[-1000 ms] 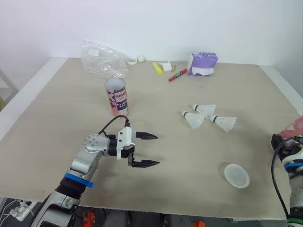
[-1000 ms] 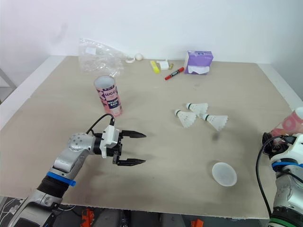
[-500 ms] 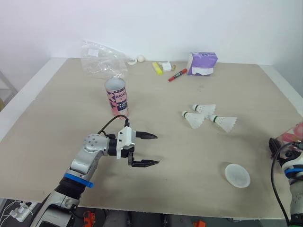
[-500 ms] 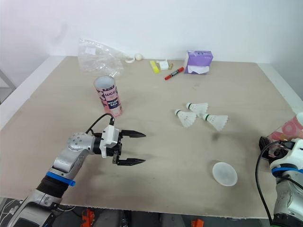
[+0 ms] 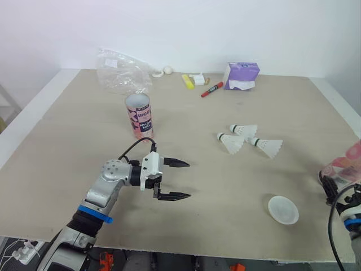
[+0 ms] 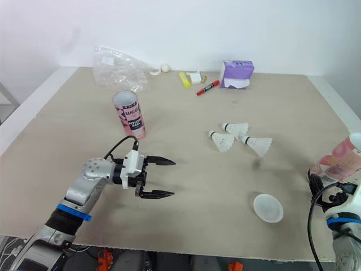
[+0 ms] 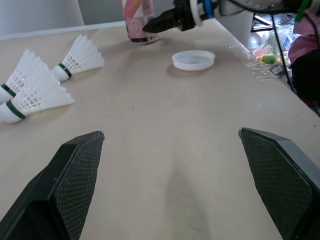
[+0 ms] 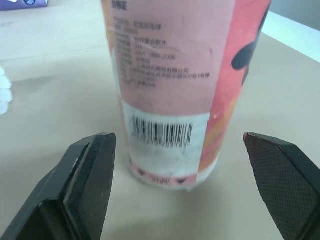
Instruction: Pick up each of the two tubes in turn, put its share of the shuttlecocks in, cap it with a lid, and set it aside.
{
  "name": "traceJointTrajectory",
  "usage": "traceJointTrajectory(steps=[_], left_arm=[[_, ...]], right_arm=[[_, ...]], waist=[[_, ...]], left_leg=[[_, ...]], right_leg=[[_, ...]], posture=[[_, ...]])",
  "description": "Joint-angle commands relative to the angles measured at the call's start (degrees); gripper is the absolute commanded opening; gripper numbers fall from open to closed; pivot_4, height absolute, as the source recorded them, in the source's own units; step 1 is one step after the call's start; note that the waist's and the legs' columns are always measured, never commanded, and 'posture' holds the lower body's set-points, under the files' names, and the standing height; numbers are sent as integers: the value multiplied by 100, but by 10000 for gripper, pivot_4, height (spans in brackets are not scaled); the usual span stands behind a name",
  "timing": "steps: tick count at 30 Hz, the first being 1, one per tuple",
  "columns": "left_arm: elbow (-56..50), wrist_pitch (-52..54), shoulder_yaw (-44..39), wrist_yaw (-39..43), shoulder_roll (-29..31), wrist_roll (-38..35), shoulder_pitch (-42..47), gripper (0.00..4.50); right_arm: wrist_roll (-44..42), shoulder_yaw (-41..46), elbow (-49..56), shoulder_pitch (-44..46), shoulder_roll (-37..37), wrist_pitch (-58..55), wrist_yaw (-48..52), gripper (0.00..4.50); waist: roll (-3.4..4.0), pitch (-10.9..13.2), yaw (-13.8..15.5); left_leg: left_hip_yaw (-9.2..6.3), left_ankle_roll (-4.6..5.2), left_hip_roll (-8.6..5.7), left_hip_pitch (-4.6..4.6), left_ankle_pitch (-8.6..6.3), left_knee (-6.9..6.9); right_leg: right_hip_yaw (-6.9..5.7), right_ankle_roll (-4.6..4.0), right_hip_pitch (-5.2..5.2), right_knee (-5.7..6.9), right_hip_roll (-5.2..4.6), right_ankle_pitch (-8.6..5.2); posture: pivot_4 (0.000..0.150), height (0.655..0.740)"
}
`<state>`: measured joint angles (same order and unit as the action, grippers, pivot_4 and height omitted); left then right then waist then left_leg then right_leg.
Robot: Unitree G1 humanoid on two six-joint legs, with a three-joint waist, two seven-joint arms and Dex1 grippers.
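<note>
An open pink tube [image 5: 139,116] stands upright at the table's left centre. A second pink tube [image 6: 342,161] stands upright by the right table edge. Three white shuttlecocks [image 5: 231,142] [image 5: 243,130] [image 5: 268,147] lie right of centre. A clear round lid [image 5: 282,209] lies near the front. My left gripper [image 5: 172,179] hovers open and empty over the front left, pointing to the right. My right gripper [image 8: 177,142] is open, its fingers spread on either side just short of the second tube [image 8: 170,85], not touching it.
Along the back edge lie a crumpled plastic bag [image 5: 121,70], a yellow object [image 5: 187,81], a red marker [image 5: 211,90] and a purple tissue pack [image 5: 241,75]. The second tube stands very close to the table's right edge.
My right gripper has drawn back towards the front of the table, away from the second tube, so more of that tube shows. The left arm has barely moved.
</note>
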<state>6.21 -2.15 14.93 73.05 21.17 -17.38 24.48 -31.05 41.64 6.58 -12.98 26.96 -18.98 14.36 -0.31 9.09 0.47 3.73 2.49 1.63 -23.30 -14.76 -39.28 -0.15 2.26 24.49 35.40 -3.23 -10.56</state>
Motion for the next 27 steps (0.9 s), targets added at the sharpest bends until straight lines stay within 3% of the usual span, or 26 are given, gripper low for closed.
traceJointTrajectory(steps=[1, 4, 8, 13, 21, 27], left_arm=[[-31, -103, -27, 31, -2, -6, 125, 45000], [-4, -114, -72, -29, 10, -13, 131, 45000], [28, -119, -201, -247, 20, 4, 124, 45000], [62, -118, -412, -717, 23, 97, 77, 45000], [-295, 398, -710, -1689, 40, 152, -246, 45000], [-1084, 991, -1353, -3103, 4, 251, -701, 45000]], right_arm=[[-223, 344, 619, -209, -13, -103, -71, 43782], [-342, 410, 1118, -727, 94, -162, 318, 43782], [-408, 481, 1609, -1556, 585, 80, 1552, 43782], [-967, 378, 2237, -1829, 1159, 15, 2794, 43782], [-998, -1755, 2728, 38, 1546, -358, 3008, 43782], [-215, -3204, 1490, 1640, 1487, 101, 3727, 43782]], waist=[[0, 0, 0], [2, -1, 5], [1, 0, 3], [-10, 6, -23], [-29, 21, -23], [-62, 38, 6]], left_leg=[[2, 0, 0, 0, 0, 0], [3, 1, -4, 0, -1, -1], [-1, 1, -4, 0, -5, 1], [2, 1, -1, 9, -6, -1], [-15, 0, -2, 8, -6, 0], [-25, -5, -10, -7, -21, -3]], right_leg=[[1, 0, 0, 0, -1, 0], [3, 2, 0, 0, -5, -1], [1, 4, 0, 0, -5, -6], [2, 4, -4, -1, -2, -4], [0, -3, -2, -1, 6, 0], [1, 0, -2, -7, 5, -16]], posture=[[1500, 7400], [1500, 7400], [1500, 7400], [1500, 7400], [1500, 7400], [1500, 7400]])
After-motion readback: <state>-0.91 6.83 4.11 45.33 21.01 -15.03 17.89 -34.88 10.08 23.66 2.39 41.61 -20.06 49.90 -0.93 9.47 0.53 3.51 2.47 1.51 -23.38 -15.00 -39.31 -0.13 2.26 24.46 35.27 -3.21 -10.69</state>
